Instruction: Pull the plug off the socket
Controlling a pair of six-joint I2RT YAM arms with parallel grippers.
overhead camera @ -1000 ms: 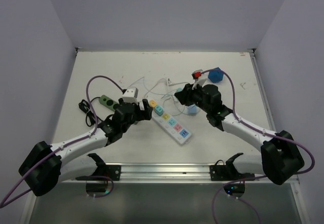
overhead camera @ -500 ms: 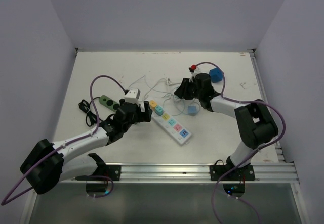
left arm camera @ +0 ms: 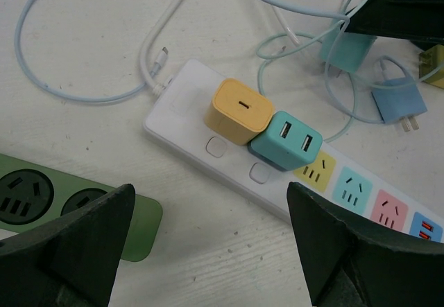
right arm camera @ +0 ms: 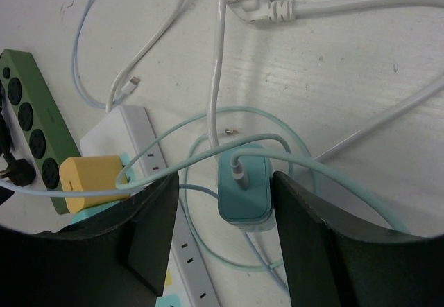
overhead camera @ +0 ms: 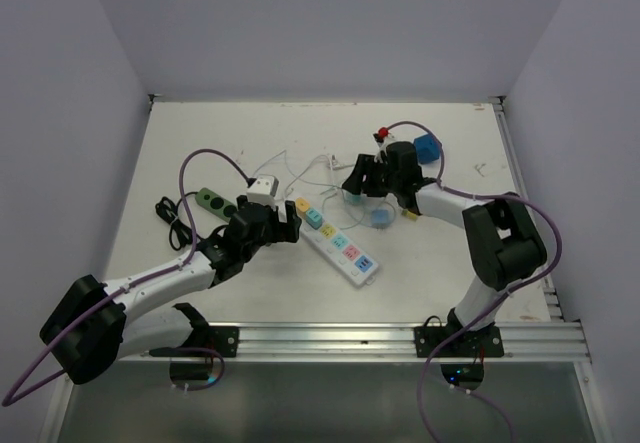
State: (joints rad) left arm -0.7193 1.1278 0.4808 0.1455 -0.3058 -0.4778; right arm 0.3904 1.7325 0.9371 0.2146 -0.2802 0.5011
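Observation:
The white socket strip [overhead camera: 336, 242] lies slantwise mid-table with a yellow plug [overhead camera: 302, 206] and a teal USB plug [overhead camera: 316, 217] seated at its far end. Both also show in the left wrist view, yellow plug [left arm camera: 237, 110] and teal USB plug [left arm camera: 286, 141]. My left gripper [overhead camera: 272, 221] hovers open, just left of that end [left arm camera: 209, 203]. My right gripper [overhead camera: 362, 181] is open around a loose teal plug [right arm camera: 244, 186] that lies on the table with its pale cable [right arm camera: 208, 147] looped about it. The plug sits close to the right finger [right arm camera: 326, 238] and apart from the left one.
A green strip [overhead camera: 212, 201] with a black cord lies at the left. A blue adapter [overhead camera: 380, 218], a blue cube [overhead camera: 427, 149], a red-tipped piece [overhead camera: 383, 133] and tangled white cables [overhead camera: 310, 168] surround the right gripper.
The right arm moved down, then its gripper opened and let the teal plug go onto the table. The left arm has barely moved.

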